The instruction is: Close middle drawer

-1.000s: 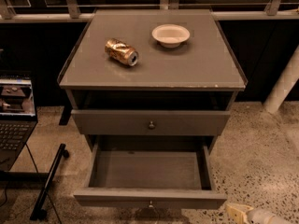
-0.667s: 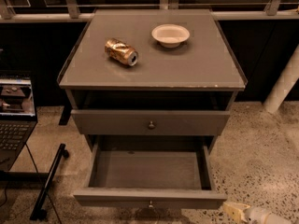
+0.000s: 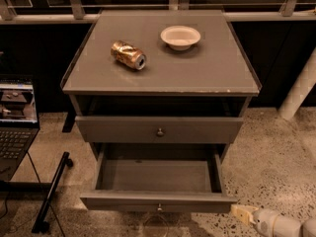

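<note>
The middle drawer [image 3: 158,200] is pulled far out at the bottom of the grey cabinet. Its shallow grey box is empty, and a small dark knob [image 3: 159,207] sits on its front. Above it, another grey drawer front [image 3: 118,130] with a like knob stands only slightly out. My gripper [image 3: 242,214] shows at the bottom right as a cream tip on a white arm. It is low, just right of the open drawer's front right corner and touching it.
A crushed can [image 3: 128,55] and a white bowl [image 3: 180,36] rest on the cabinet top [image 3: 207,73]. A laptop [image 3: 15,117] on a stand with a black leg [image 3: 52,191] is at the left. A white post [image 3: 301,88] is at the right.
My gripper has crept slightly up toward the open drawer's front right corner. The drawer itself has moved slightly in.
</note>
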Robot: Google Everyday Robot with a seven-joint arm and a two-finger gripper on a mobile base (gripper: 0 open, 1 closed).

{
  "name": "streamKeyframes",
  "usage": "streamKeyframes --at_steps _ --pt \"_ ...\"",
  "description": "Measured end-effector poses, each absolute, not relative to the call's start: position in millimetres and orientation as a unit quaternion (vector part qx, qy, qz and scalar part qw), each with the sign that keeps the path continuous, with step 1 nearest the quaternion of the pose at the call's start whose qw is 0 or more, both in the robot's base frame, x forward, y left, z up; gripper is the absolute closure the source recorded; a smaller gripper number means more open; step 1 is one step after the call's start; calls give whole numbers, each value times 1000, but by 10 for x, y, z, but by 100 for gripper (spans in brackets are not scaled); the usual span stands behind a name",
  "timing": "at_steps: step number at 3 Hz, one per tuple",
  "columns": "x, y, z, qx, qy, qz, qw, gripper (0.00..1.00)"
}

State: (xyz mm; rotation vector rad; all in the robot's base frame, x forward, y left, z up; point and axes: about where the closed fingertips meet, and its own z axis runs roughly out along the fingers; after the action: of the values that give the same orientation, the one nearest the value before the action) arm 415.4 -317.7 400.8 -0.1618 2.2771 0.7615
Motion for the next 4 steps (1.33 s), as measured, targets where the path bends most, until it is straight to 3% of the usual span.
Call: streamKeyframes --at_steps 2,4 --pt "4912 -3023 4273 -75 872 283 392 100" --pt "4945 -3017 4227 -69 873 281 392 100"
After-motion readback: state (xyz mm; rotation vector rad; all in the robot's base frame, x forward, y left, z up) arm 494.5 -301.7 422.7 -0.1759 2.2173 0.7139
